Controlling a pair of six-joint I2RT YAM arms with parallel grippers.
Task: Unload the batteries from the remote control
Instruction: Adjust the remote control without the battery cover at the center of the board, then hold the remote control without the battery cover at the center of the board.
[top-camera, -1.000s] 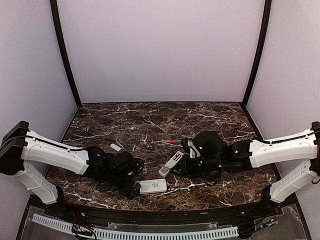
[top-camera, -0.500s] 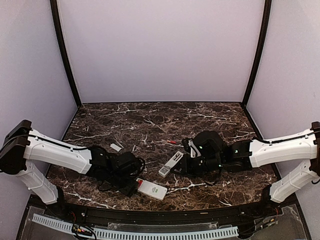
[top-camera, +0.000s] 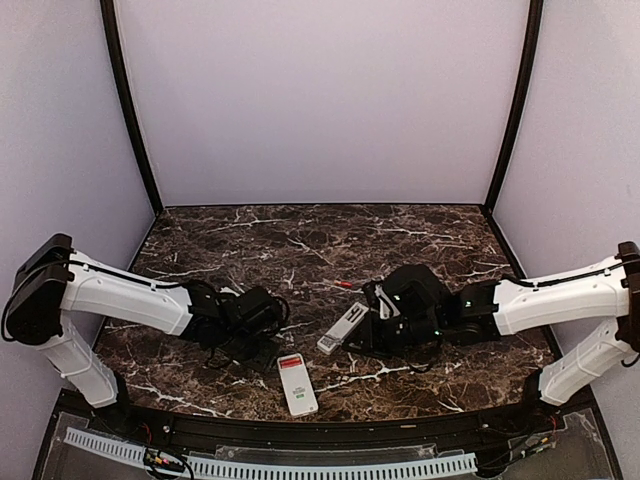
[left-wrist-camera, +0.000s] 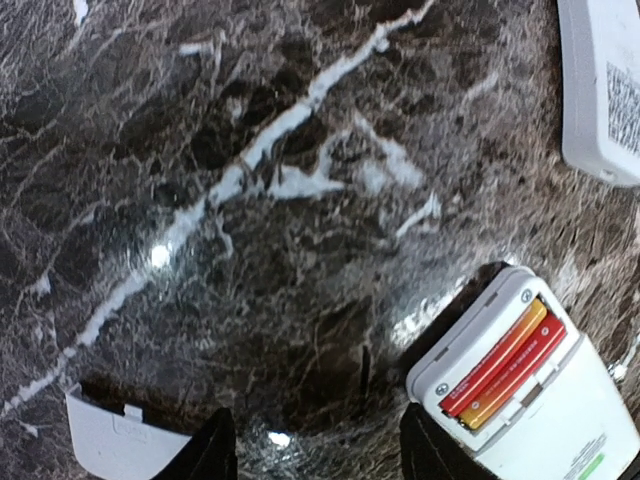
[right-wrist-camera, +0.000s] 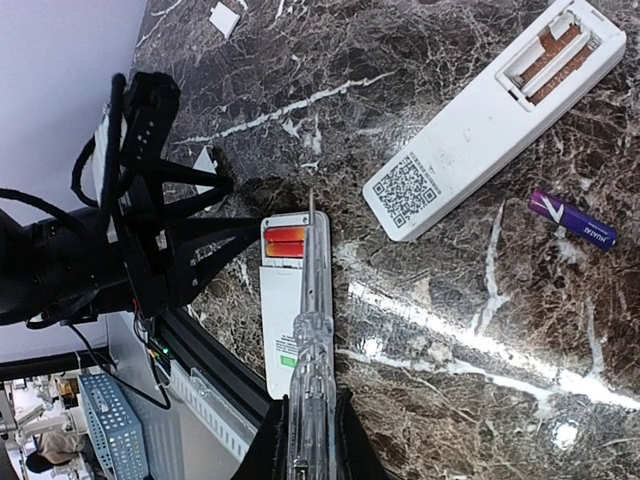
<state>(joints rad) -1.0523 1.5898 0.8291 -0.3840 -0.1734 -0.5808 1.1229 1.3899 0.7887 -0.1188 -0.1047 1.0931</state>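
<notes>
Lying open, remote (top-camera: 297, 383) with red batteries (left-wrist-camera: 503, 365), left claw (left-wrist-camera: 318, 452) apart, right claw (right-wrist-camera: 308, 455) clamped on clear tool (right-wrist-camera: 311, 300)

Place: a robotics lab's test cell.
Enclosure: plain lilac walls (top-camera: 320, 100) close in the marble-patterned bench (top-camera: 320, 240) on three sides, with black posts (top-camera: 132, 110) at its far corners.
Machines: a white-and-black left arm (top-camera: 120, 300) and right arm (top-camera: 560, 295) are mounted at the bench's near edge, cables trailing.
Wiring: a slotted white cable duct (top-camera: 300, 467) runs just below that near edge.
Tool: a clear-handled screwdriver (right-wrist-camera: 308, 330) is clamped in the right hand (right-wrist-camera: 308, 440) above the bench.
Beyond: a blue crate (right-wrist-camera: 105, 425) and room clutter lie past the near edge.
</notes>
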